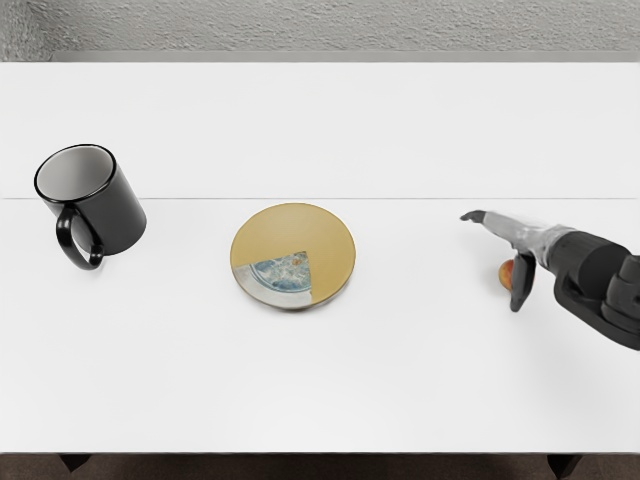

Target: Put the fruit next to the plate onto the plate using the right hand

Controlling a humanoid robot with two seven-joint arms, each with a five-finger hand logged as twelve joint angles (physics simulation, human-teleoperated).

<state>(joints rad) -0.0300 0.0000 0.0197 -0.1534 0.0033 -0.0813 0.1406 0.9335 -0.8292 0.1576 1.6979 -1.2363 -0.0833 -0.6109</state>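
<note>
Right hand (528, 248) mid-right, fingers splayed, gripping nothing; round orange fruit (506, 274) partly hidden beneath; flat gold plate (320, 235) centre; glossy black mug (95, 200) left.

Table (320, 380) fills most of the frame. Plate (293, 255) lies flat on it abt dead centre. Mug (90, 205) stands mid-left, handle toward the bottom edge, well apart from the plate. Fruit (506, 273) sits on the table mid-right, also well apart from the plate. Right hand (525, 245) comes in from the right edge, just over the fruit, covering part of it.
</note>
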